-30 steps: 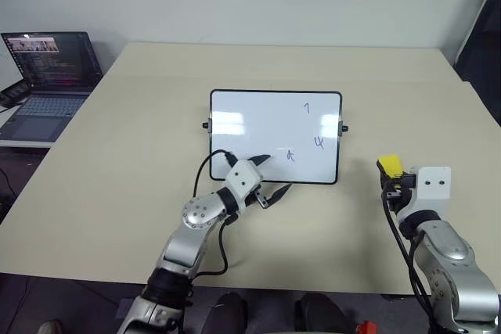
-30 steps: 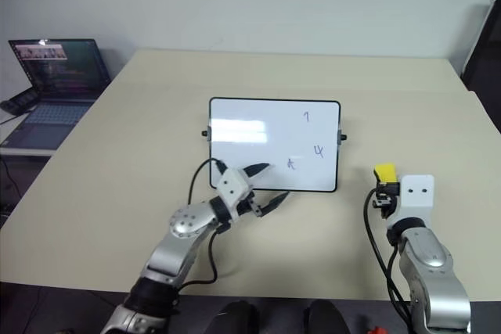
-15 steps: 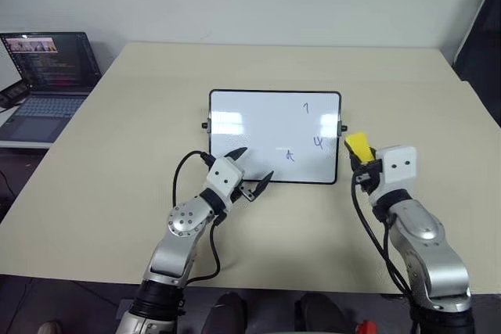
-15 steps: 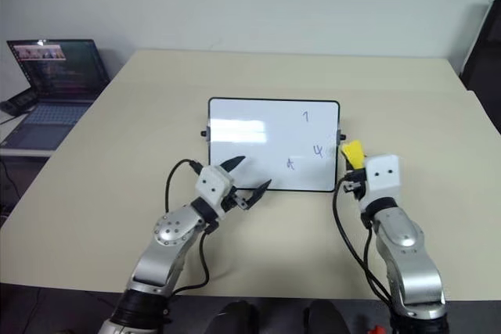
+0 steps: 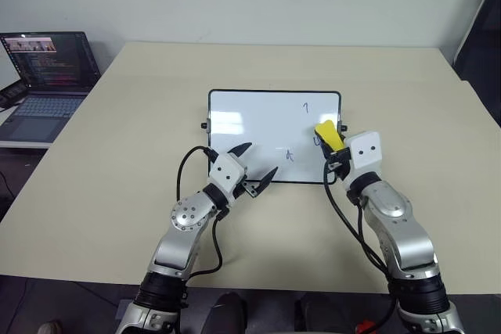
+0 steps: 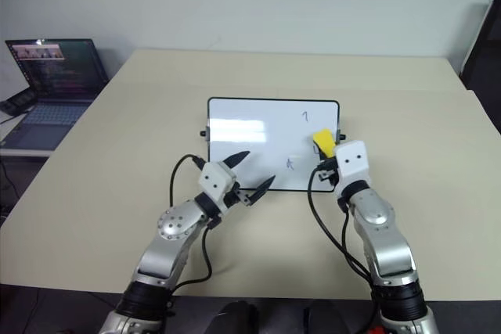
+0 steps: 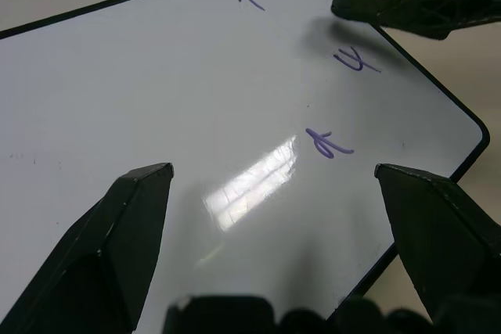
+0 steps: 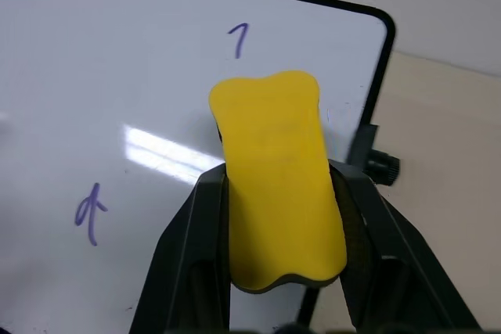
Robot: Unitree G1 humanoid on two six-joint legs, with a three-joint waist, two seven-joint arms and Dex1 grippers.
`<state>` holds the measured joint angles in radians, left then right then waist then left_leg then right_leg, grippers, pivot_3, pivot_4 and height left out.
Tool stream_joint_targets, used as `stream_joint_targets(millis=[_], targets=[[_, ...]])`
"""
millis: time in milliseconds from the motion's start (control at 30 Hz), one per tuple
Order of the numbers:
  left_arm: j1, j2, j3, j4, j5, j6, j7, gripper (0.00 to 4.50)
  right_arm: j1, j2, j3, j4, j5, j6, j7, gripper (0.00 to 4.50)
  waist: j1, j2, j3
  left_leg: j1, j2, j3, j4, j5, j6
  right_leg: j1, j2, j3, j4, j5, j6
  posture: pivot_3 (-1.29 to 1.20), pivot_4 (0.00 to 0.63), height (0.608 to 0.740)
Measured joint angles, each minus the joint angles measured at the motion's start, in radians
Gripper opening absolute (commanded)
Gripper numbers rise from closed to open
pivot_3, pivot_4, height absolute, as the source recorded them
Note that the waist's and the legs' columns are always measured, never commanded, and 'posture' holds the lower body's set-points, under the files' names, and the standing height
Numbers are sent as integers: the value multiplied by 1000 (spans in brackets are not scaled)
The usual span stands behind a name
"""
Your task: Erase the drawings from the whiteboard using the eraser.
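Table (image 5: 117, 138): big and tan. Only the whiteboard sits on it.
Laptop (image 5: 47, 76): open on a lower side table, off at ten o'clock from the whiteboard. Its screen is lit.
Whiteboard (image 5: 250, 134): stands tilted in the middle of the table. It is white and shiny with a thin black frame.
Left gripper (image 5: 254, 166): its two black fingers are spread wide apart and hold nothing. It sits at the board's near edge, at about seven o'clock on the board, with one finger over the white part and the other finger over the frame.
Right gripper (image 5: 333, 146): its fingers are squeezed tight on the eraser. It is over the board's right side, at about four o'clock.
Eraser (image 8: 278, 185): yellow on top, black below. It hangs above the board, right by the right edge.
Drawings (image 7: 329, 144): three tiny blue-purple squiggles on the right half of the board. One is at one o'clock, one is just beside the eraser, one is near the bottom edge.
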<state>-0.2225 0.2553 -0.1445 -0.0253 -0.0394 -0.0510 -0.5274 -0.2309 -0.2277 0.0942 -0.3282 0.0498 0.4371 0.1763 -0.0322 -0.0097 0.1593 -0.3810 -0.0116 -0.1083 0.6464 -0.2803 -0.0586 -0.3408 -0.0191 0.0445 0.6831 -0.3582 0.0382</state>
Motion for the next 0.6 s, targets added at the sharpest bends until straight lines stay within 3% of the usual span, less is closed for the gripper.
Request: stream_joint_targets(millis=[600], targets=[[13,-11,-19,-8,2,1,-5,4500,-23,-30,47,19,-68,113,40,1372,1,0,0,0,0,0,1,0,0,0,0,0,1,0,0,0,150,740]])
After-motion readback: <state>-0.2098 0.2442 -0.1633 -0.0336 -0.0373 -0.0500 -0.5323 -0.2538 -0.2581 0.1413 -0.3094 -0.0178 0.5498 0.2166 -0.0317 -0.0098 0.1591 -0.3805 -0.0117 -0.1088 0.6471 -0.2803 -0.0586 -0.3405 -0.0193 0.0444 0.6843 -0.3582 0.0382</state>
